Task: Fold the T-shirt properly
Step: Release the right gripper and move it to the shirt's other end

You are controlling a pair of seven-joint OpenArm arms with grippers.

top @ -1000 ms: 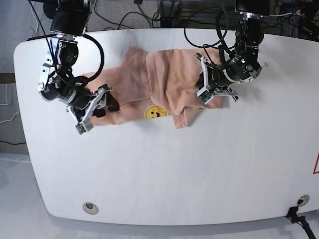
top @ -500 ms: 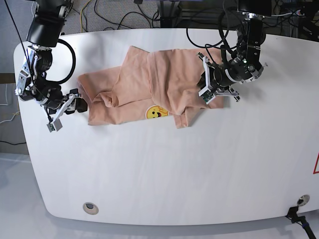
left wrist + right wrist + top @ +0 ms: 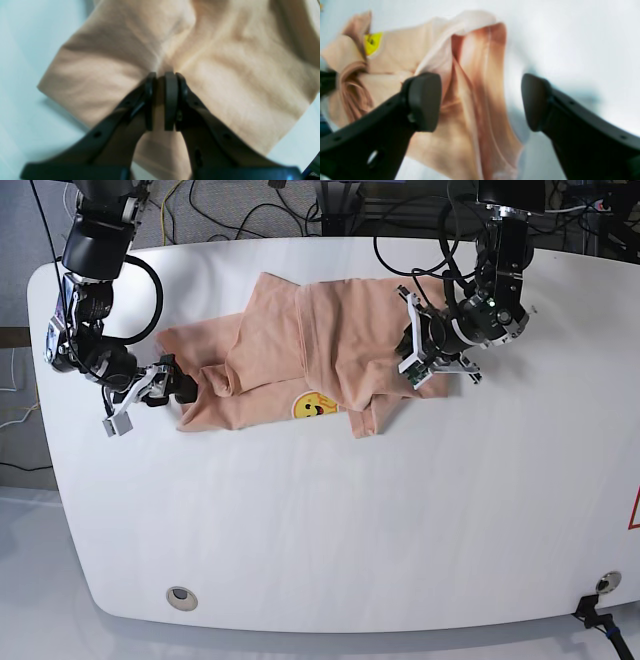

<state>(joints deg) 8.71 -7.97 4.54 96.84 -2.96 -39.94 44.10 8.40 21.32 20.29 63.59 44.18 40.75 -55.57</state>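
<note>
The peach T-shirt (image 3: 300, 350) lies crumpled on the white table (image 3: 350, 530), its yellow smiley print (image 3: 312, 406) facing up near the front edge. On the shirt's right side, my left gripper (image 3: 415, 358) is shut on a pinched ridge of cloth. In the left wrist view the left gripper (image 3: 161, 75) has fabric squeezed between its pads. My right gripper (image 3: 172, 385) stands open at the shirt's left edge. In the right wrist view the right gripper (image 3: 480, 100) straddles a folded edge of the T-shirt (image 3: 470, 75) without touching it; the smiley (image 3: 372, 42) shows beyond.
Cables (image 3: 250, 220) run along the floor behind the table's far edge. A round hole (image 3: 180, 597) sits near the front left corner and a red mark (image 3: 635, 510) at the right edge.
My right gripper let go, pulled away to the left, then came back to the shirt's left edge with its jaws spread wider. The left gripper has kept its pinch in place.
</note>
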